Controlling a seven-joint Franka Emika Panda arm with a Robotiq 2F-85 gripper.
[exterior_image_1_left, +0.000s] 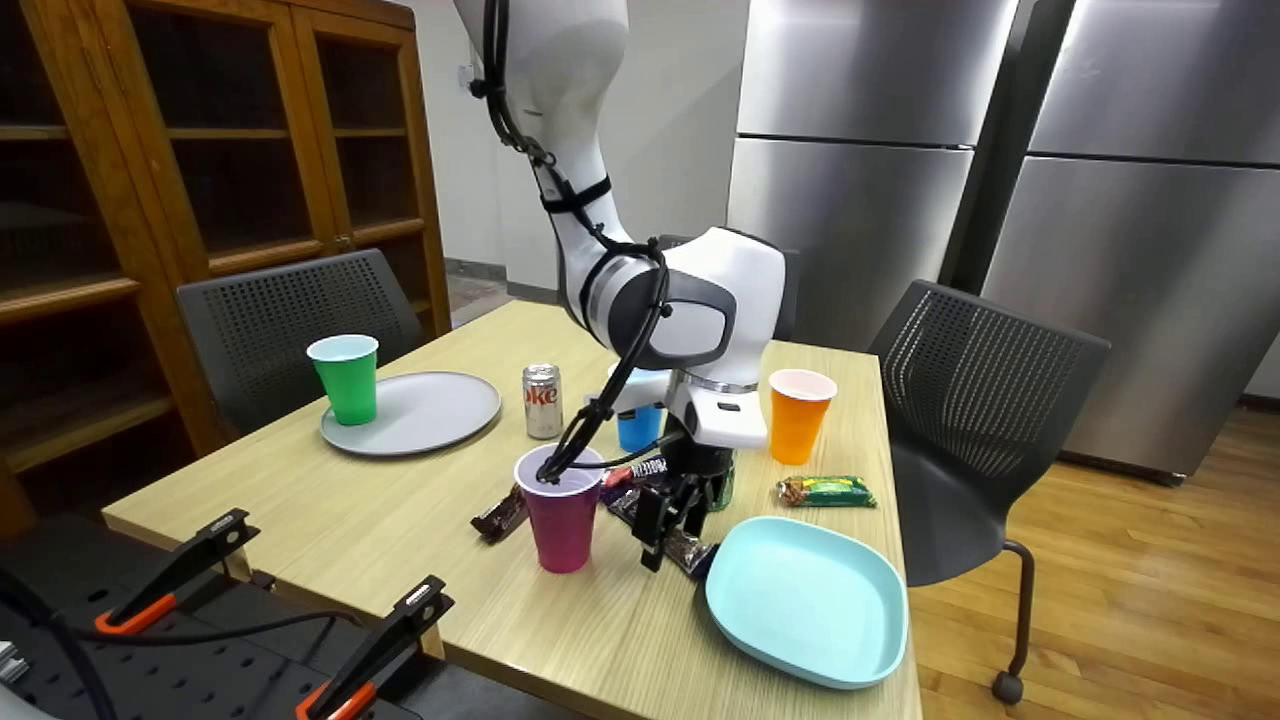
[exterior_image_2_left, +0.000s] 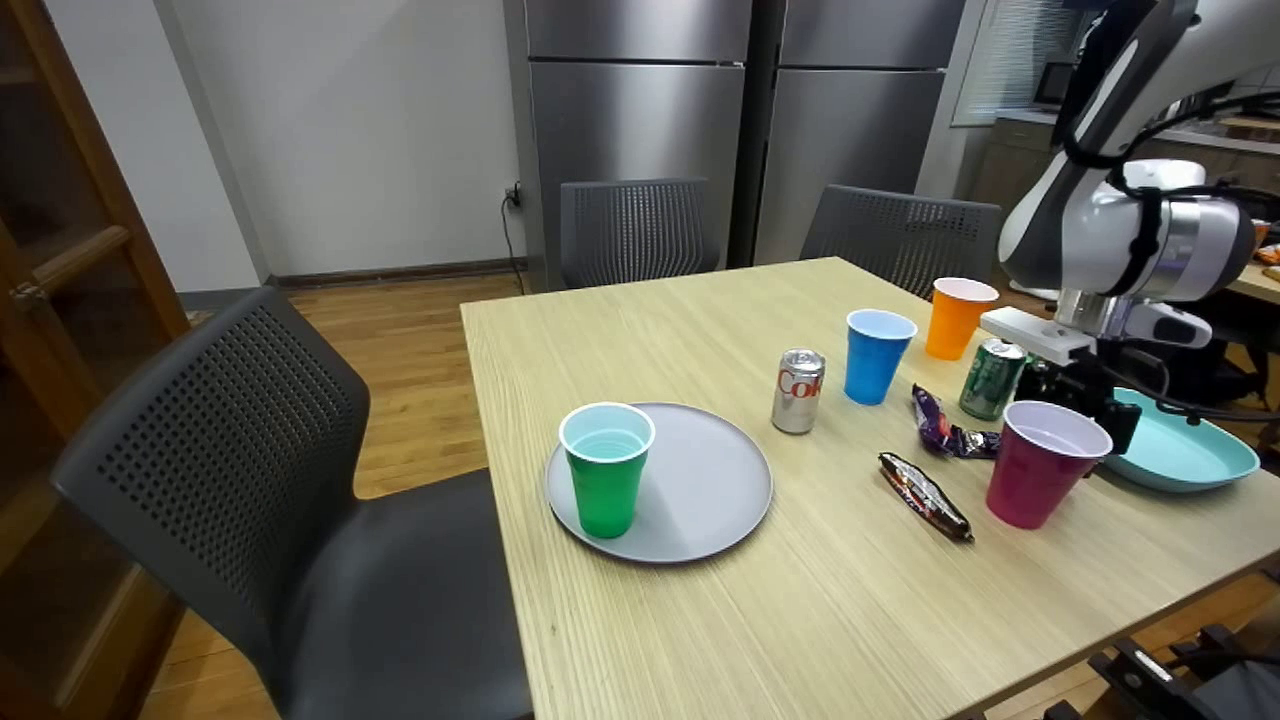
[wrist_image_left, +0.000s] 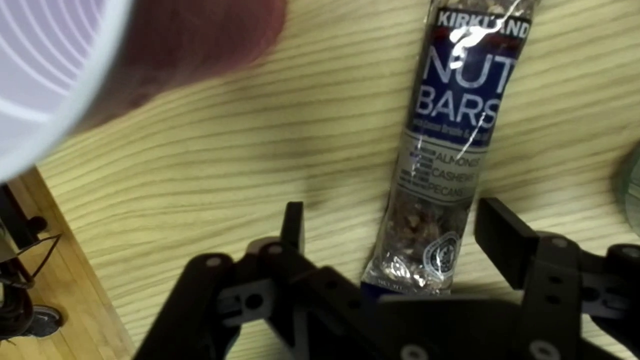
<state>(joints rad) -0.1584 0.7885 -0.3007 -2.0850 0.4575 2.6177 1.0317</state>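
The jaws are standing well parted and holding nothing, low over the pale worktop (exterior_image_1_left: 480, 590), with the nut bar (wrist_image_left: 435, 165) lying between them in the wrist view. The jaw on the right of that view is sitting just beside the bar's edge; whether it is touching cannot be told. The opposite jaw is standing clear of the bar. The bar is lying flat, lettering up, and the jaws are partly covering its lower end there. A maroon cup (exterior_image_2_left: 1040, 470) is standing upright near the jaws, its pale rim filling the upper left corner of the wrist view, and a green can (exterior_image_2_left: 992, 380) is showing at the right edge. In an exterior view, a turquoise plate (exterior_image_1_left: 806, 600) is lying close to one end of the nut bar. A dark brown wrapped bar (exterior_image_2_left: 926, 497) is lying next to the maroon cup, and a purple wrapper (exterior_image_2_left: 932, 420) is lying near the green can. A green-wrapped bar (exterior_image_1_left: 840, 491) is resting between the turquoise plate and an orange cup (exterior_image_1_left: 800, 415). Farther out, a blue cup (exterior_image_2_left: 876, 355) and a silver can (exterior_image_2_left: 798, 390) are standing near each other, while a green cup (exterior_image_2_left: 607, 490) is standing on a gray plate (exterior_image_2_left: 710, 500).
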